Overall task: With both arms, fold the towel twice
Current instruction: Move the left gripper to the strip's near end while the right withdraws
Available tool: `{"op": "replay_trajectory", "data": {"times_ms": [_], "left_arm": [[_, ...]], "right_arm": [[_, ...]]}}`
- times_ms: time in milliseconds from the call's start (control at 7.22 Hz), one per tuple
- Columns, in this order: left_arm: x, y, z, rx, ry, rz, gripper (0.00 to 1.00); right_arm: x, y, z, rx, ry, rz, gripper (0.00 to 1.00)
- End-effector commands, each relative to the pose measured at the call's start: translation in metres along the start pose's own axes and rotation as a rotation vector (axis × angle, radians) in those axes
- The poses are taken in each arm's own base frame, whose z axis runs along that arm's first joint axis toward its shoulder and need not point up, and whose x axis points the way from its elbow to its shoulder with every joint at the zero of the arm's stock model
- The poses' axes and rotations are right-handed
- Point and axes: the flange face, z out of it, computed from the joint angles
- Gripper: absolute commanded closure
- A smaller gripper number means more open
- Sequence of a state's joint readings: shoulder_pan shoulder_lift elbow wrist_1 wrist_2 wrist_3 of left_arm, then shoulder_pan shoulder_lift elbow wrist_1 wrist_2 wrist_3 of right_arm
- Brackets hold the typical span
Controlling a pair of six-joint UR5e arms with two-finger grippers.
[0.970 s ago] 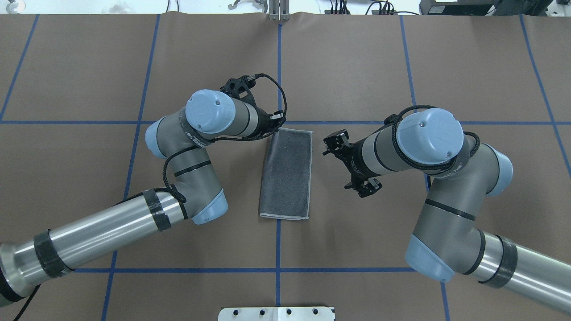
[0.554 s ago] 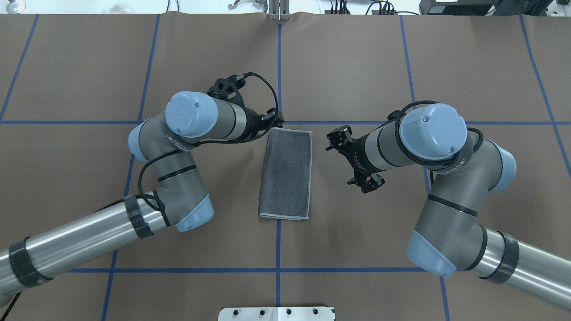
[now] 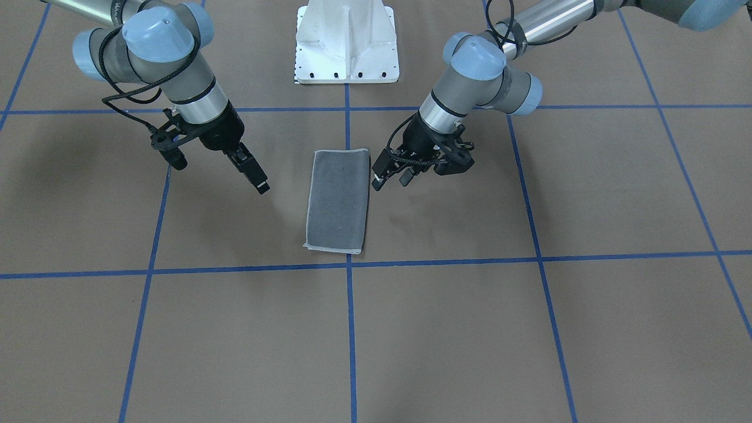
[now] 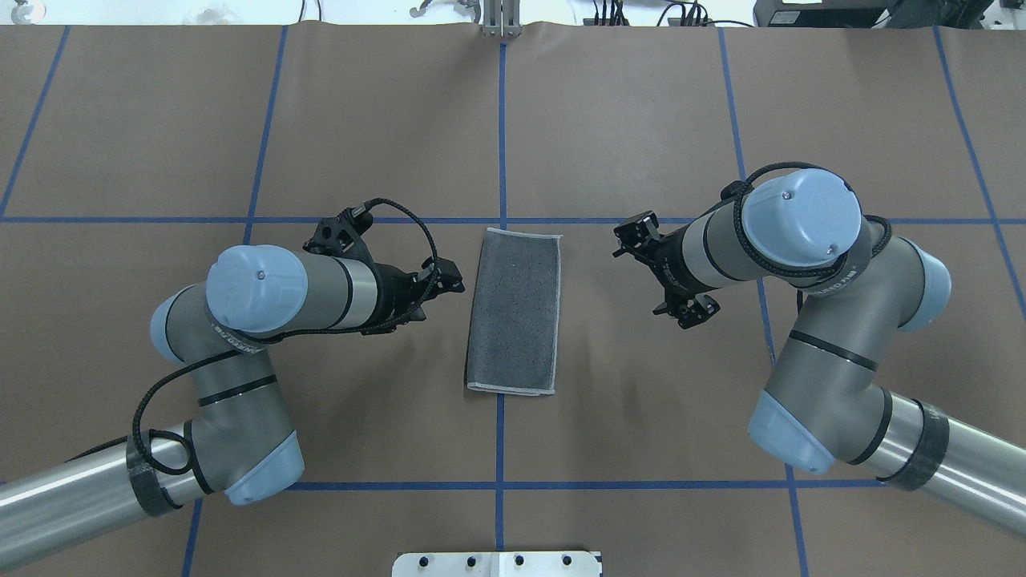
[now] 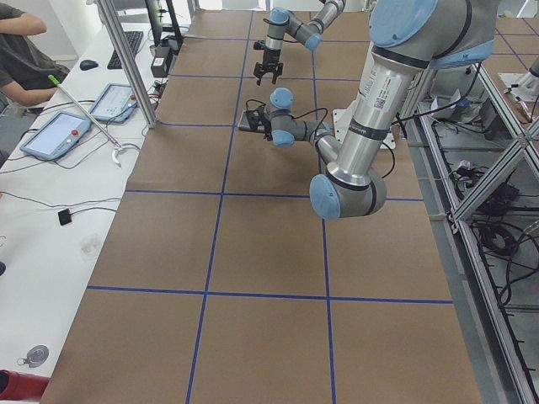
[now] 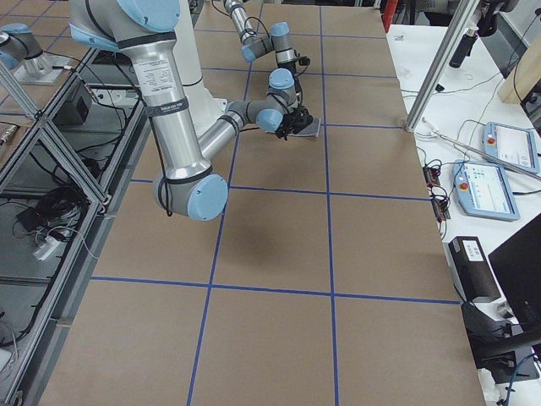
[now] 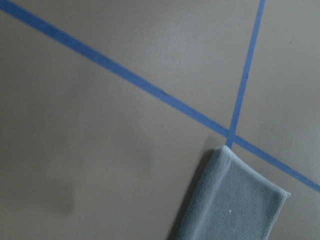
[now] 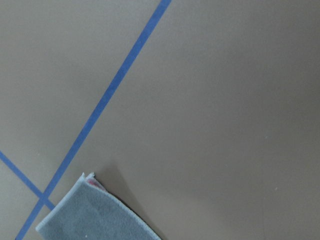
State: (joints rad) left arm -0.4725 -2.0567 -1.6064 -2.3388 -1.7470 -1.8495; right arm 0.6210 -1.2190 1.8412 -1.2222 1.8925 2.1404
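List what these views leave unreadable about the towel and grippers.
- Towel pink face: folded inside, only a sliver in the right wrist view.
- Right gripper jaw gap: fingers overlap in the front view; wrist covers them overhead.
- Side views: towel too small, partly behind arms.

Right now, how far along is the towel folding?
First fold looks done: the towel lies as a narrow grey strip. Nothing is in hand: the left gripper and right gripper hover beside it, apart. The second fold is left.
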Motion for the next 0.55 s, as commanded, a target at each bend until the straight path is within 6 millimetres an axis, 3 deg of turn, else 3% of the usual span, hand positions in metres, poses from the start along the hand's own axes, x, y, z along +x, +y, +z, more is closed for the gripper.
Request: {"op": "replay_trajectory", "data": {"times_ms": [0, 139, 277, 416], "left_arm": [[-0.007, 0.039, 0.006, -0.051, -0.007, -0.033, 0.02], [-0.013, 0.05, 0.011, -0.05, -0.014, -0.027, 0.0], [-0.021, 0.073, 0.022, -0.038, -0.021, -0.015, 0.0], [-0.021, 0.079, 0.022, -0.04, -0.022, -0.013, 0.02]], "right_arm": [[-0.001, -0.021, -0.008, -0.009, 0.011, 0.003, 0.0], [-0.002, -0.023, -0.008, -0.006, 0.012, 0.005, 0.0], [-0.002, -0.021, -0.008, -0.008, 0.011, 0.003, 0.0], [-0.001, -0.023, -0.006, -0.006, 0.014, 0.005, 0.0]]}}
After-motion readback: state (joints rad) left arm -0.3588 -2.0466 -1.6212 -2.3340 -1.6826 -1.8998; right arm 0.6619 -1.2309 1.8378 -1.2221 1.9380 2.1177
